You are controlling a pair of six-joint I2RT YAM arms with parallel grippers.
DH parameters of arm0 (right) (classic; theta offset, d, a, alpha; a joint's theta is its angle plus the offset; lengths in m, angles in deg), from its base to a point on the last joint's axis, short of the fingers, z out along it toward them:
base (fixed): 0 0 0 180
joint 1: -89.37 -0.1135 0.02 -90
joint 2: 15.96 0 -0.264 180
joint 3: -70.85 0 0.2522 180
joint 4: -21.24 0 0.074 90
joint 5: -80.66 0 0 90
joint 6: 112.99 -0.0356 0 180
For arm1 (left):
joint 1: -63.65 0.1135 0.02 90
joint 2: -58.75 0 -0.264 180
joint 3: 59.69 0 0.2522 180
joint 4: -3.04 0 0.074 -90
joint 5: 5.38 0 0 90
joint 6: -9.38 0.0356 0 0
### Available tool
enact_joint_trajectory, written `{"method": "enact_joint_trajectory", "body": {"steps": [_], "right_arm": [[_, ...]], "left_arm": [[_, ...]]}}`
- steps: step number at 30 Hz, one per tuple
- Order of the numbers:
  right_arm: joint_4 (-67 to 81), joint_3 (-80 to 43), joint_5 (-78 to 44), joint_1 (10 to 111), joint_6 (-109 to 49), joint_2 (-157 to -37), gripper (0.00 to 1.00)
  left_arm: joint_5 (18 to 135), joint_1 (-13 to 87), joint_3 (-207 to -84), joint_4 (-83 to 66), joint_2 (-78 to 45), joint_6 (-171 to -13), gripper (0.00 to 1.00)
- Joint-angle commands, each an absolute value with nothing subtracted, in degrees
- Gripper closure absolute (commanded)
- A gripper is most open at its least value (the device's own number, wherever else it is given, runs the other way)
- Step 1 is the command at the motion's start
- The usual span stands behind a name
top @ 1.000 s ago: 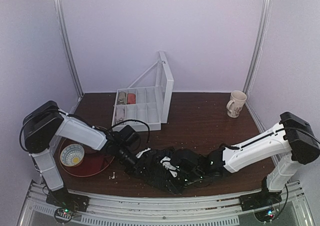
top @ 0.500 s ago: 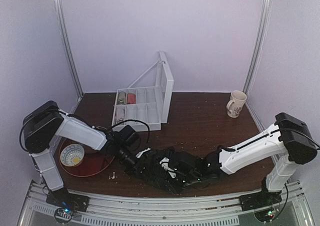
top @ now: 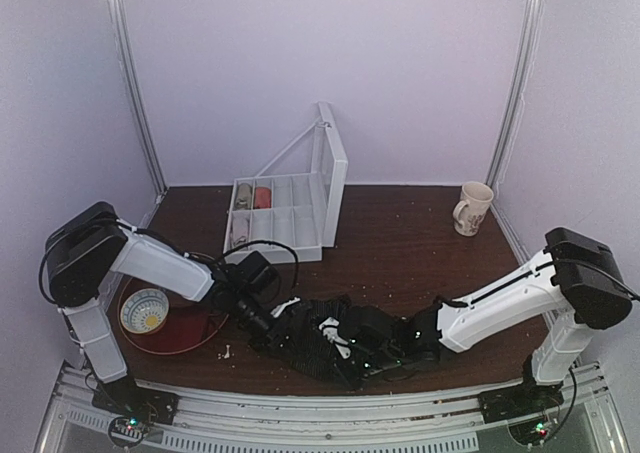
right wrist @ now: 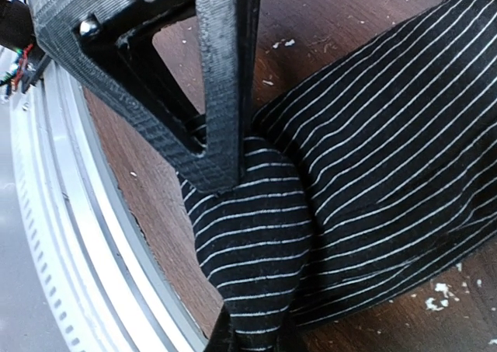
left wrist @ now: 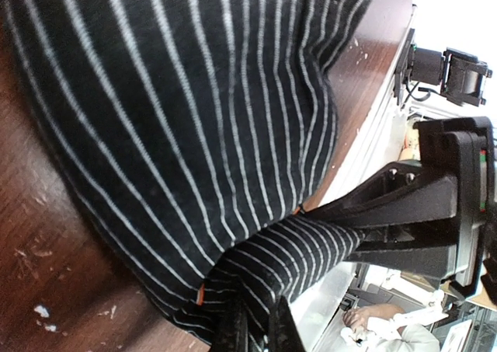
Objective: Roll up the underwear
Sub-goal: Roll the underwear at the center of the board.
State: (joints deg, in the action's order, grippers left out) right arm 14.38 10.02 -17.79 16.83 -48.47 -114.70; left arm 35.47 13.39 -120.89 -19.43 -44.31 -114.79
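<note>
Leftmost, a red plate (top: pixel 188 339) rests at the near left of the brown counter (top: pixel 400 248), carrying a small patterned bowl (top: pixel 145 310). Just right of the plate, the left claw (left wrist: pixel 260 330) is down at the counter, its fingers (left wrist: pixel 233 335) closed tight on a gathered fold of the underwear (top: pixel 305 348). Its wrist view shows the striped cloth narrowing into a pinch between them. Farther back, a white compartment box (top: pixel 280 218) stands with its lid (top: pixel 332 173) raised.

The underwear lies bunched near the front edge of the counter, about midway along it. It is black with thin pale stripes, most of it lying on the wood, with its near edge drawn up into folds. On its right side the right claw (right wrist: pixel 252 332) is likewise closed on a thick ridge of the cloth, across the cloth from the left claw. Pale crumbs (right wrist: pixel 435 294) dot the wood around the cloth. Far right at the back, a cream mug (top: pixel 473 208) stands upright, well apart from everything else
</note>
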Motion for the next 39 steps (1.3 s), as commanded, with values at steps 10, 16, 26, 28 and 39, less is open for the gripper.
{"method": "enact_joint_trajectory", "body": {"steps": [10,16,26,28,39], "right_arm": [[41.04,20.95,-34.83,24.52,-65.27,-119.89,1.0],[46.86,20.75,-41.58,25.19,-71.7,-126.21,1.0],[49.85,21.05,-45.51,26.78,-80.51,-131.24,1.0],[50.18,20.86,-45.79,26.99,-82.06,-132.22,1.0],[39.22,15.12,-48.55,27.95,-81.62,-132.3,1.0]], "left_arm": [[38.41,14.0,-120.48,-22.93,-41.95,-116.8,1.0],[39.1,14.63,-120.56,-24.47,-41.02,-116.5,1.0],[44.67,16.44,-121.73,-31.4,-34.89,-114.31,0.72],[46.21,16.61,-122.03,-32.58,-33.8,-114.2,0.71],[47.71,16.54,-120.01,-29.83,-28.6,-113.35,0.75]]}}
